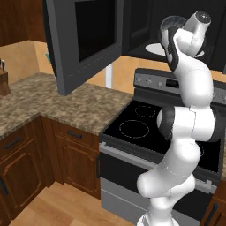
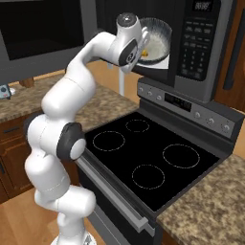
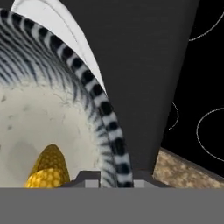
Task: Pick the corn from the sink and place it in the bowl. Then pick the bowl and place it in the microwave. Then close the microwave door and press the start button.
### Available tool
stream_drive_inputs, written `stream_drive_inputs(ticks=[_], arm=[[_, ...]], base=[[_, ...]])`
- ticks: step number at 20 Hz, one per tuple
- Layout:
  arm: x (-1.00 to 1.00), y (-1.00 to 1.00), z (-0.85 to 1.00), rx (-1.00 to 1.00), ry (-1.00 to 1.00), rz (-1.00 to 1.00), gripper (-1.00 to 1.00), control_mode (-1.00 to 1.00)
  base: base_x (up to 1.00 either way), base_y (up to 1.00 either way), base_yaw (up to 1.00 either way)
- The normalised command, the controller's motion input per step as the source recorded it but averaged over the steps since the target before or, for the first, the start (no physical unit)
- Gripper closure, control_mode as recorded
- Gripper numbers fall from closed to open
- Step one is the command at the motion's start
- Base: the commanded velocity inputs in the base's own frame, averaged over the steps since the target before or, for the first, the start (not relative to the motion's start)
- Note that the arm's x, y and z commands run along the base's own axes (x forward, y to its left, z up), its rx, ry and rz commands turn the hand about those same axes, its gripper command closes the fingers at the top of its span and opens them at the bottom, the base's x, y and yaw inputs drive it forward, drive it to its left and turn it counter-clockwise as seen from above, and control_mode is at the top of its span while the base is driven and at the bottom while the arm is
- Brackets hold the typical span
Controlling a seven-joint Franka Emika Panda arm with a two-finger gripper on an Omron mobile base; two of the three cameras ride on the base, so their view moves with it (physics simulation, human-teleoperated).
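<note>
Gripper [image 3: 114, 183] you're running pinches the rim of the bowl [image 3: 52, 109], which hangs tilted at the microwave [image 2: 201, 52] mouth above its plate [image 2: 155, 61], corn [image 3: 47, 168] lying inside just beside the fingers.

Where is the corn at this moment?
The corn lies inside the bowl, low left in the hand view. In the right base view, the bowl sits at the microwave opening, above the stove.

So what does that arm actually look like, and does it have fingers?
The arm is glossy white, built of rounded, tube-like segments with dark grey-black bands at the joints and a round grey cap on its top end. No cables or markings show. The gripper has two small, dark grey, blocky finger tips.
</note>
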Motion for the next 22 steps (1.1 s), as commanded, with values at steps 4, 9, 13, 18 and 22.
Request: stream_drive_inputs(ticks=[4, 9, 13, 18, 22], arm=[[0.68, -0.03, -0.02, 0.00, 0.00, 0.00, -1.00, -1.00], [0.17, -0.03, 0.01, 0.00, -0.15, 0.00, -1.00, -1.00], [0.00, 0.00, 0.07, 0.00, -0.18, -0.02, -1.00, -1.00], [0.03, 0.00, 0.01, 0.00, -0.04, -0.13, -1.00, -1.00], [-0.31, 0.29, 0.32, -0.04, -0.48, -0.10, -1.00, -1.00]], base=[[0.00, 0.00, 0.00], [0.00, 0.00, 0.00], [0.00, 0.00, 0.00], [0.00, 0.00, 0.00], [0.00, 0.00, 0.00]])
